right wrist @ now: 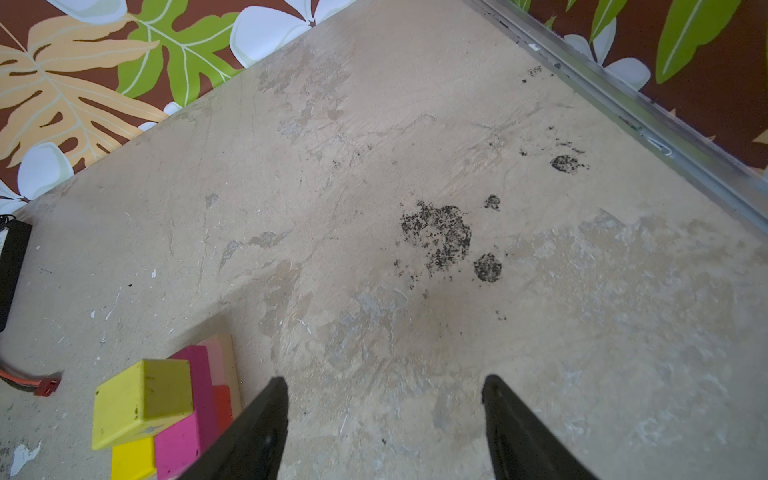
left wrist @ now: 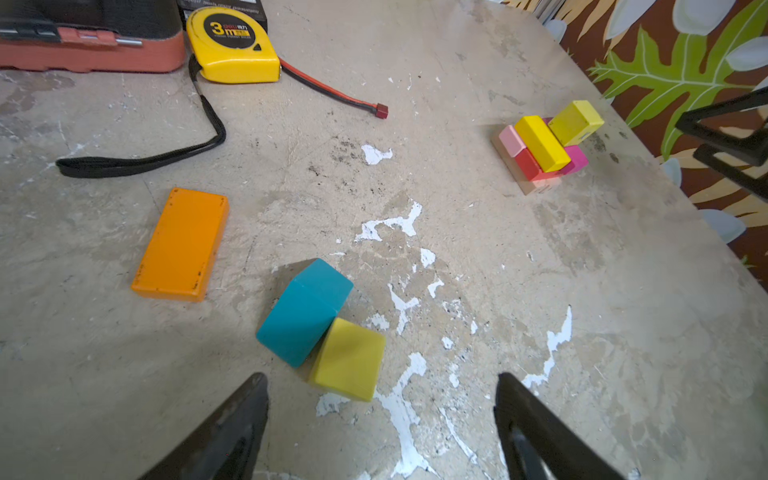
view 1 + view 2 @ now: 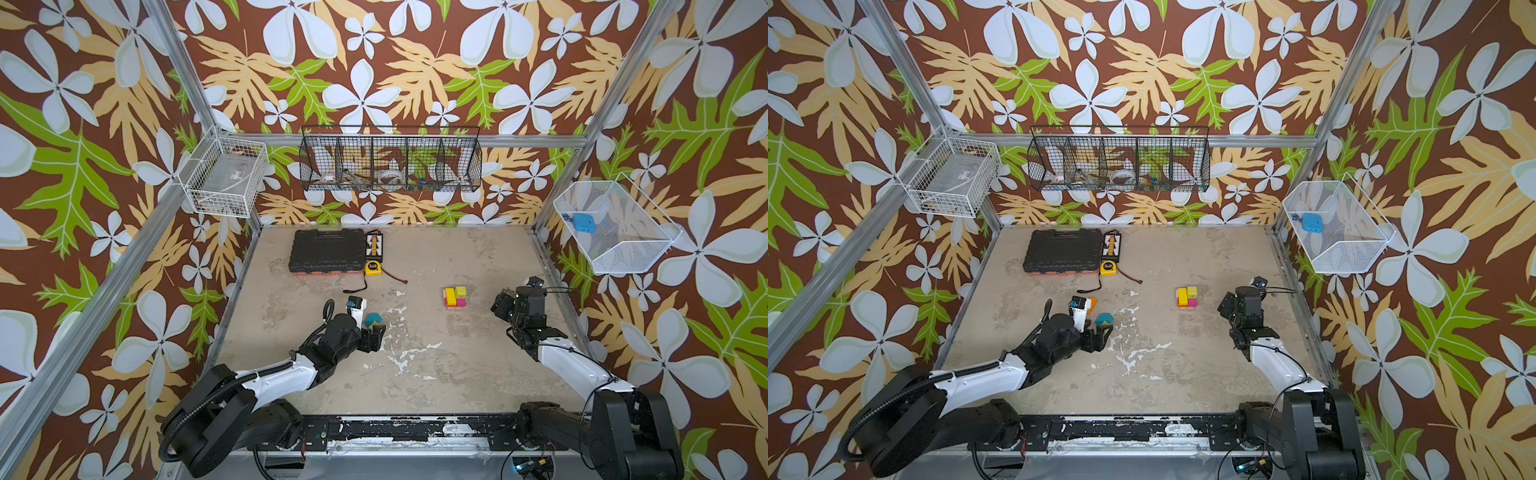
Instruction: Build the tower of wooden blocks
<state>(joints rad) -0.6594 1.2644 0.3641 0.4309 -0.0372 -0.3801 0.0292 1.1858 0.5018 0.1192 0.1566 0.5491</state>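
The left pincer (image 2: 381, 376), spread and empty, sits by the teal wedge (image 2: 303, 311) and yellow cube (image 2: 349, 365); the right pincer (image 1: 384, 380) likewise beside the tower (image 1: 143, 399)

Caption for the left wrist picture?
Open left gripper facing teal wedge and yellow cube; orange brick nearby, partial tower beyond.

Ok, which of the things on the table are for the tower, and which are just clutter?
For the job: part-built tower, orange brick, teal wedge, loose yellow cube.
Lying about: tape measure, black tool case, red cable plug.
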